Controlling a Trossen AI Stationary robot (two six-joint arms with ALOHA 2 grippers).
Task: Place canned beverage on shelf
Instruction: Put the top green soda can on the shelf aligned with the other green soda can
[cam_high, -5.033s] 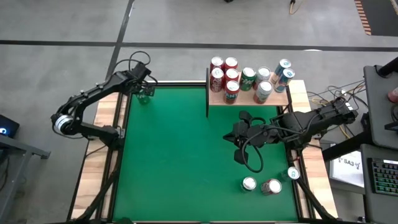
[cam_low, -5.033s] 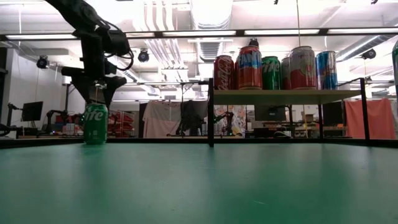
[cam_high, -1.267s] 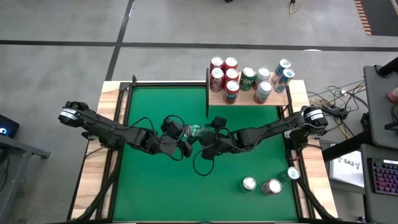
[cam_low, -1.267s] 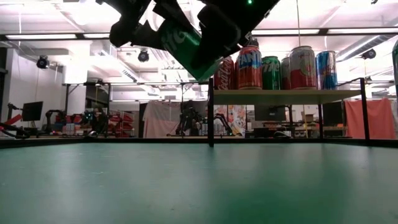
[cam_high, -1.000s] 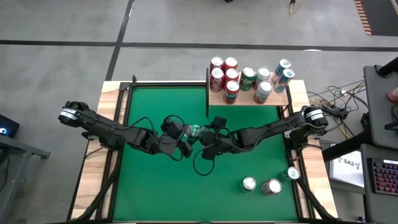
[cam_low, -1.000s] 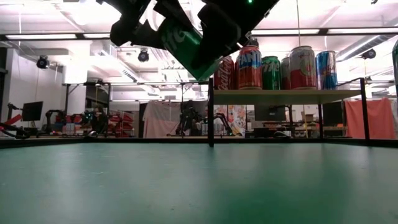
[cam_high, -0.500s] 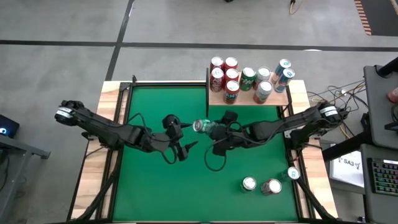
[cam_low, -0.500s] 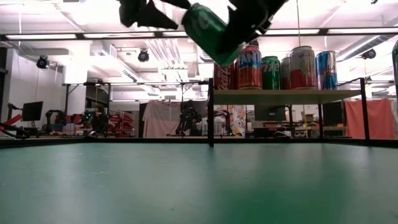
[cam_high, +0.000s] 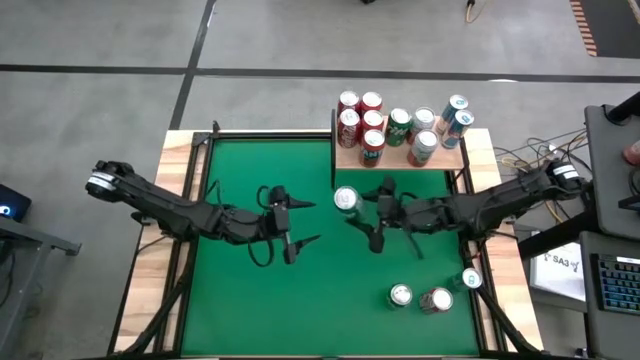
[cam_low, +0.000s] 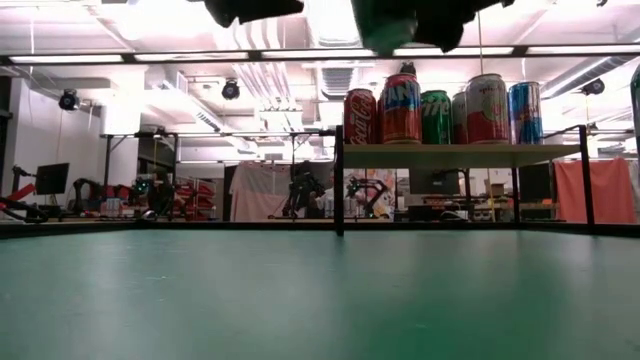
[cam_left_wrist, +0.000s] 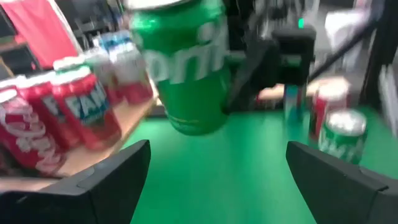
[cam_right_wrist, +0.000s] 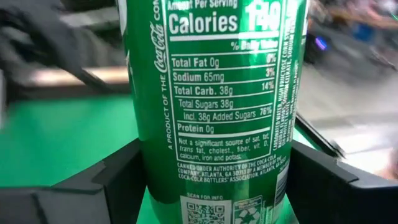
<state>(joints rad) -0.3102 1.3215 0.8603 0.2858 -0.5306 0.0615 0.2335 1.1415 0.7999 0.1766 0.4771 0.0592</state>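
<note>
A green canned beverage (cam_high: 346, 200) hangs upright above the middle of the green table, with my right gripper (cam_high: 357, 208) shut on it; in the right wrist view the can (cam_right_wrist: 211, 106) fills the space between the fingers. My left gripper (cam_high: 311, 222) stands open just to the can's left, nothing between its fingers (cam_left_wrist: 106, 180). The can (cam_left_wrist: 186, 68) shows ahead of it. The shelf (cam_high: 448, 158), a light-wood board on black posts at the far right, bears several red, green and blue cans. My right gripper pinches the can's side wall (cam_right_wrist: 149, 168) between its two fingers (cam_right_wrist: 118, 180), one on each side of the can. The fingers come in about level from the table's right side. The can stands upright in the hold, lifted clear of the table.
Three more cans (cam_high: 400, 295) stand or lie on the table near its front right corner. The shelf's black corner post (cam_high: 333, 150) rises just beyond the held can. Bare green felt (cam_high: 250, 300) stretches across the left and near parts.
My left gripper has let go of the green can, opened and rolled, staying left of centre. My right gripper has carried the can toward the table's right edge and the shelf and somewhat up. The can has turned from steeply tilted to upright.
</note>
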